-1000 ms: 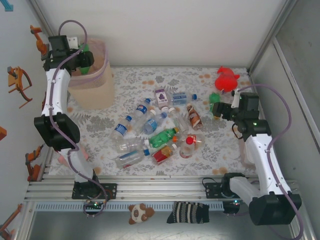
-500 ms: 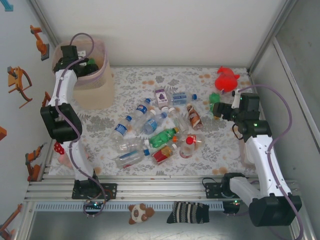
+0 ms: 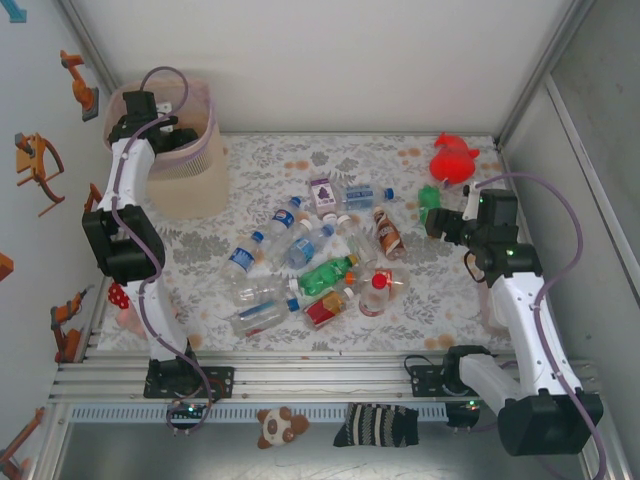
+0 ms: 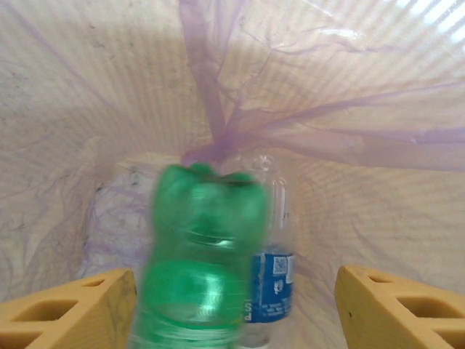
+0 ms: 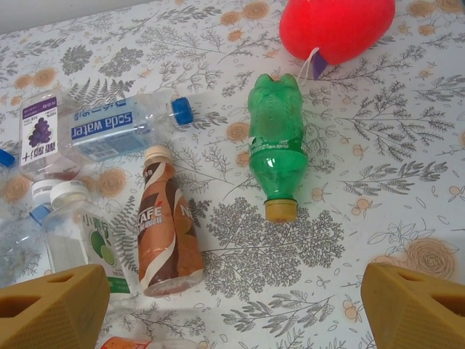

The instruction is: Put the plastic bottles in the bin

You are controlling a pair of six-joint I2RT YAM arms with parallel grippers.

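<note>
- Green plastic shows as a blur in the left wrist view: a green bottle (image 4: 203,262) sits between the two yellow fingers (image 4: 73,305), inside the bin (image 4: 87,109).
- The left jaws stand open. A clear gap separates the blurred bottle from the finger on the right of that view. Its other edge lies just beside the opposite finger, and whether they touch I cannot tell.
- Below it, on the bin's pinkish liner, lies a clear bottle with a blue label (image 4: 272,283).
- From the top camera, the left arm (image 3: 120,190) reaches over the rim of the beige bin (image 3: 190,190), which stands at the far left corner of the counter (image 3: 260,160).
- The right jaws are spread wide and hold nothing. They hang over the right side of the counter, above a second green bottle (image 5: 276,138) lying on its side with its yellow cap towards the camera.
- A red plush toy (image 5: 338,25) lies just beyond that bottle's base.
- To its left lie a brown-labelled bottle (image 5: 163,225), a clear soda-water bottle (image 5: 120,127) and one with a purple grape label (image 5: 40,134).
- The remaining bottles form a loose heap (image 3: 300,270) mid-counter, well apart from the bin.
</note>
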